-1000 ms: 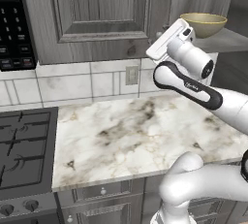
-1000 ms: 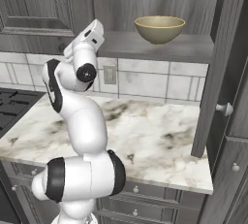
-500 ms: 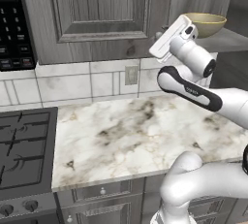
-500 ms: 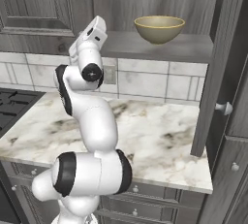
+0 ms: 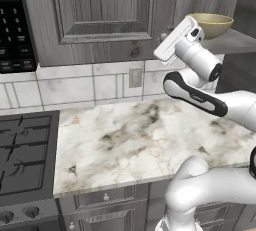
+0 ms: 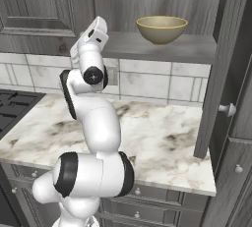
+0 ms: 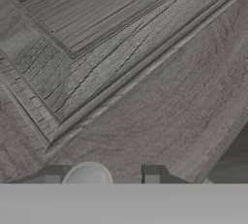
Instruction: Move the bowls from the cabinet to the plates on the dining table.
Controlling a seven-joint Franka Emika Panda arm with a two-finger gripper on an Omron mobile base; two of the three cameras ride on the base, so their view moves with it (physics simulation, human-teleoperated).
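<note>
Tool (image 7: 101,172) half-apart around a round knob (image 7: 87,174) on the cabinet (image 7: 145,72), tan bowl (image 6: 162,28) on its shelf

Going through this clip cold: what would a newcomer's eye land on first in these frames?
Probably the tan bowl, sitting alone on the open cabinet's shelf above the marble worktop. Next, the white arm reaching up, its gripper pressed close to the closed cabinet door left of the bowl, with a round knob between the finger tips in the hand view.
</note>
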